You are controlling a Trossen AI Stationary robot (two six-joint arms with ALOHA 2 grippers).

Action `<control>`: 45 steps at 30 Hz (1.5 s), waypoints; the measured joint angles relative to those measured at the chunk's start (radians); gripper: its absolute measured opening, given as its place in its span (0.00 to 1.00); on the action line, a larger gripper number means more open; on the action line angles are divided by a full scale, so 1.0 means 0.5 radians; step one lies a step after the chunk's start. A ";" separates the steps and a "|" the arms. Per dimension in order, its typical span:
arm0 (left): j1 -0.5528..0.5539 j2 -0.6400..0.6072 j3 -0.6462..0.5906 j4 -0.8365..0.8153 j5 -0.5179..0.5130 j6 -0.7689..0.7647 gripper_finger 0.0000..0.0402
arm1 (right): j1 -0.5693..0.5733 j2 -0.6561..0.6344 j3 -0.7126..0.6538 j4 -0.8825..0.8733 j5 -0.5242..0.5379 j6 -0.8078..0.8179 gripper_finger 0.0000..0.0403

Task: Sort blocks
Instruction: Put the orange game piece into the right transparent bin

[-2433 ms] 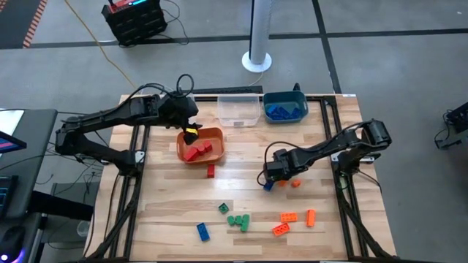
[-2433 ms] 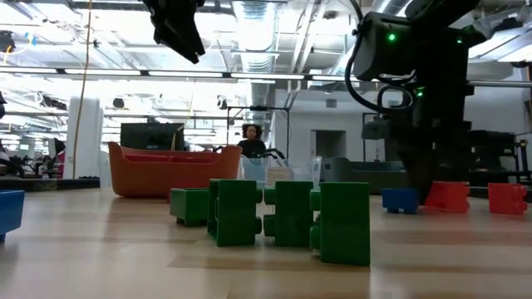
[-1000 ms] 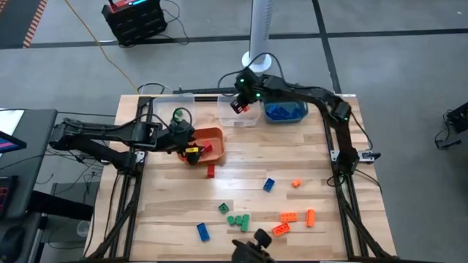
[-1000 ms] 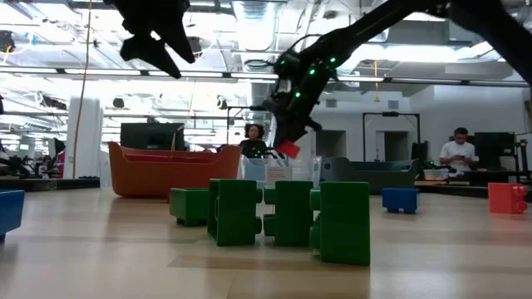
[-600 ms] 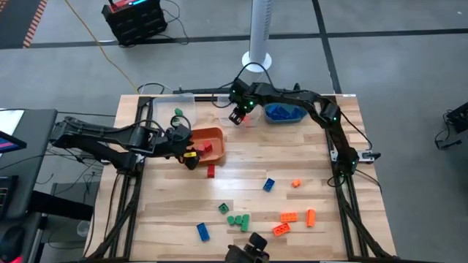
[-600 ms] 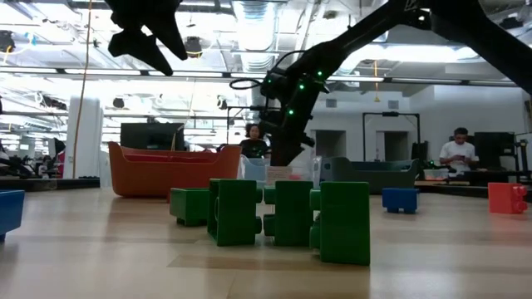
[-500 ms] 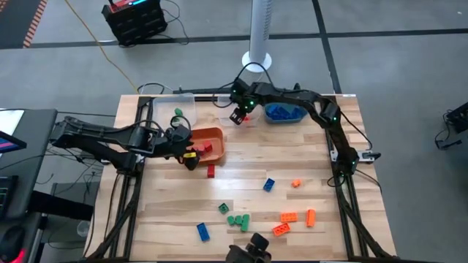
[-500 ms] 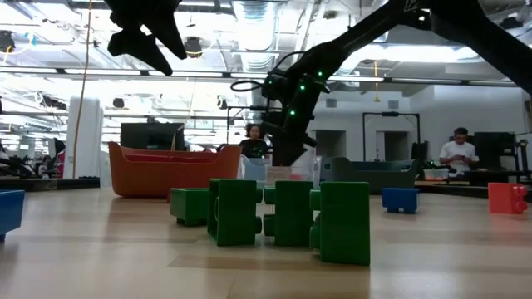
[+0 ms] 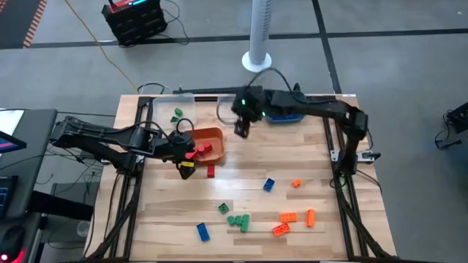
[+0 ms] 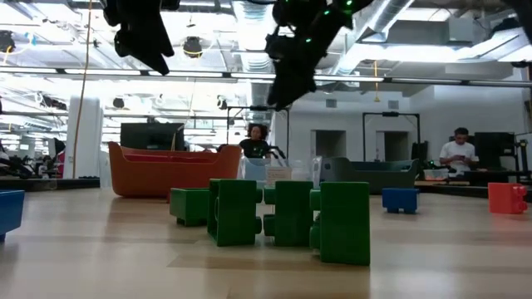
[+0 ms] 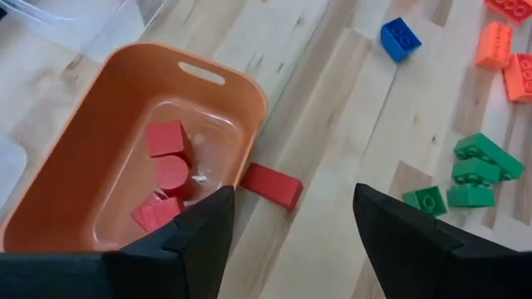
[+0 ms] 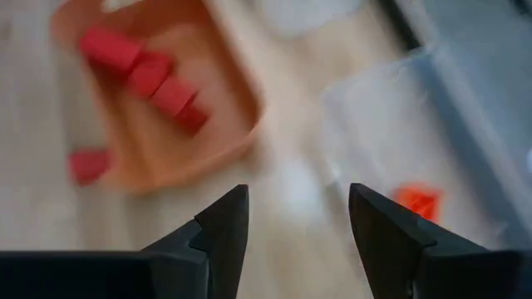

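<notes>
my left tool hangs just by the near edge of the orange bin, high over the worktop. its two fingers are spread apart and nothing is between them. in my left wrist view the open fingers frame the bin's corner and a red block that lies flat on the wood, touching the bin's outside wall. inside the orange bin sit a few red blocks.

my right tool is up in the air between the orange bin and the clear bin, near the far side of the worktop. its fingers are apart too, and they hold nothing. past them i see the orange bin with red blocks in it, and an orange block in the clear bin.

the teal bin is by the far edge with blue blocks in it. another clear bin at the far left has two green blocks inside.

loose on the worktop: a blue block and a tiny orange one near the middle, three orange blocks toward the near right, green blocks close together near the front, and one more blue block by them.

in the low view the green blocks stand big in front, and people are in the room far behind.
</notes>
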 joint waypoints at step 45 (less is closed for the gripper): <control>0.002 -0.002 0.001 -0.004 -0.014 0.107 0.60 | 1.197 -0.673 -1.685 -0.299 -0.081 0.142 0.47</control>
